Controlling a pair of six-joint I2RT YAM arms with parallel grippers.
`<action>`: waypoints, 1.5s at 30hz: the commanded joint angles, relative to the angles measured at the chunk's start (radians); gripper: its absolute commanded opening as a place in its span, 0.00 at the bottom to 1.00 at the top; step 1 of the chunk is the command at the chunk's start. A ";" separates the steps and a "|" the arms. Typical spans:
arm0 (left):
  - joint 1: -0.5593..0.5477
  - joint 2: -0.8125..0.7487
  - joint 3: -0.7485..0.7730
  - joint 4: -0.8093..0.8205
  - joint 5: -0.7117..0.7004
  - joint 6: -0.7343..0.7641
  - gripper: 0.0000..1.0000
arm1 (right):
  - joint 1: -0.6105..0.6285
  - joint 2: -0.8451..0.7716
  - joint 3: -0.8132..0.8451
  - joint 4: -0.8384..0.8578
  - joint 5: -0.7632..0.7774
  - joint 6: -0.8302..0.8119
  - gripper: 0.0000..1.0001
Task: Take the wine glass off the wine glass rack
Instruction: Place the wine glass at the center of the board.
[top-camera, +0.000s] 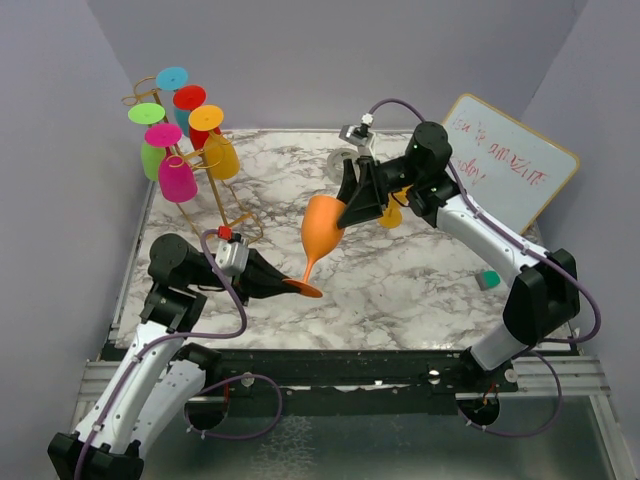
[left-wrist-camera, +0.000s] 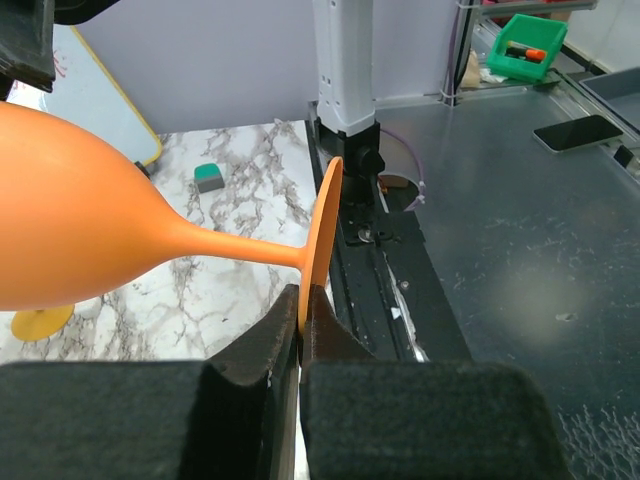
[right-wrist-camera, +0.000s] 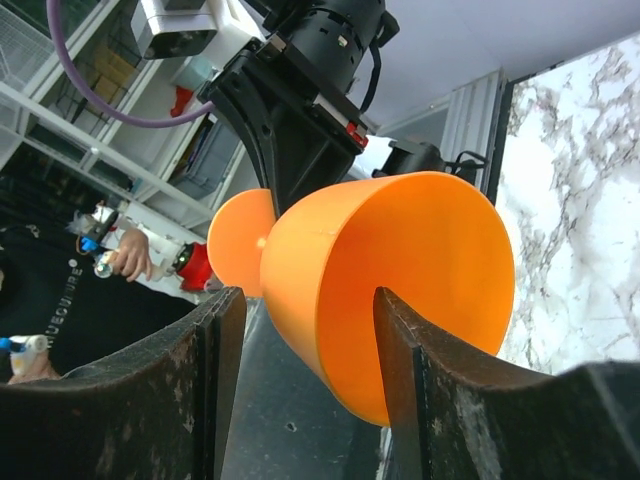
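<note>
Top view: high behind arm bases, angled down over worktop (top-camera: 420, 285). Wrist views: close, facing each other, share orange glass (left-wrist-camera: 80, 220).

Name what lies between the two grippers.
The orange wine glass: its foot pinched in the left gripper, its bowl at the right gripper, the stem spanning the gap. Top external view shows it.

You have bright, even light from overhead in the top view, and the bench (top-camera: 420, 285) shows only faint, soft shadows. In your left wrist view the wine glass (left-wrist-camera: 70, 230) bowl at 9 o'clock looks slightly soft, and the dark metal surface (left-wrist-camera: 540, 290) at 3 o'clock has a dull sheen. In your right wrist view the fingers (right-wrist-camera: 150, 400) of the right end effector (right-wrist-camera: 310, 295) are blurred, and the background at 9 o'clock is dim.
</note>
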 joint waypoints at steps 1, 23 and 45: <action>-0.001 -0.007 0.019 0.010 0.021 0.013 0.00 | 0.002 -0.038 -0.023 0.050 -0.057 0.028 0.57; -0.001 -0.018 0.016 -0.153 0.020 0.085 0.00 | 0.002 -0.041 -0.039 0.217 -0.046 0.170 0.19; -0.001 -0.041 0.018 -0.399 -0.136 0.233 0.42 | 0.002 -0.029 -0.031 -0.156 0.040 -0.181 0.00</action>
